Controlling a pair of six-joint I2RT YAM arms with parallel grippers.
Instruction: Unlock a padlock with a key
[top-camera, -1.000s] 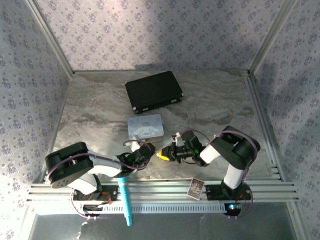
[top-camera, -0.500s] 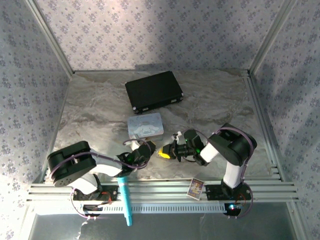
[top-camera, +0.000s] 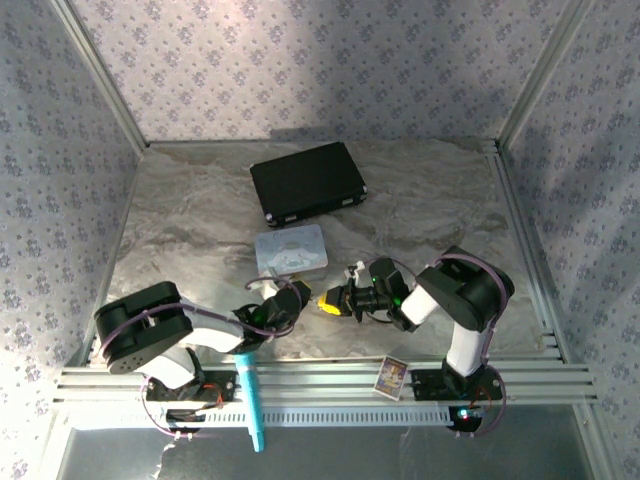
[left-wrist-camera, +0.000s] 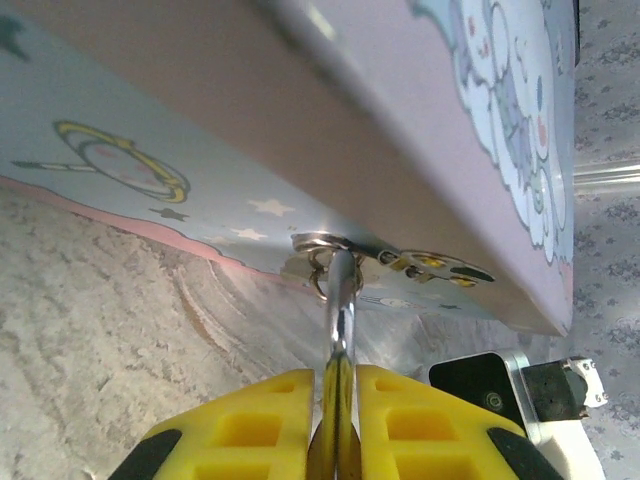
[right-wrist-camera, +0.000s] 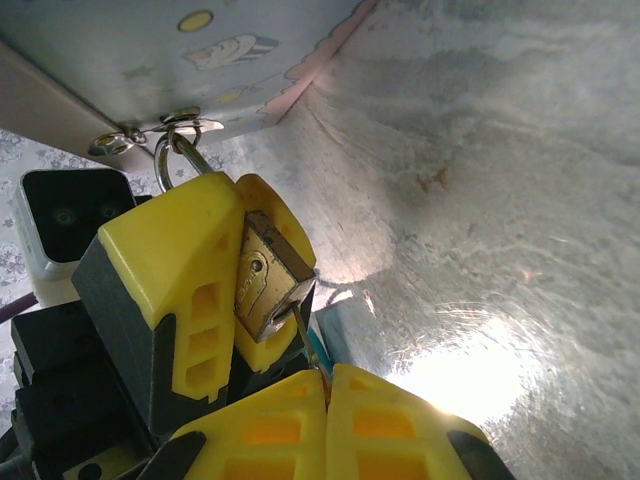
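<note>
At the tin's near edge, my left hand is clamped shut on the padlock, whose shackle is hooked through the tin's hasp. My right hand, just below, pinches the key. The key's tip meets the padlock's bottom end; I can't tell if it's inserted.

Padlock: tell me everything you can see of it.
The padlock is tiny, with a brass-looking body and a thin silvery shackle. It is tilted, body clamped in the left gripper's yellow jaws, shackle threaded through the tin's hasp. The key, pinched by the right gripper, meets its lower end; whether it is unlocked cannot be told.
</note>
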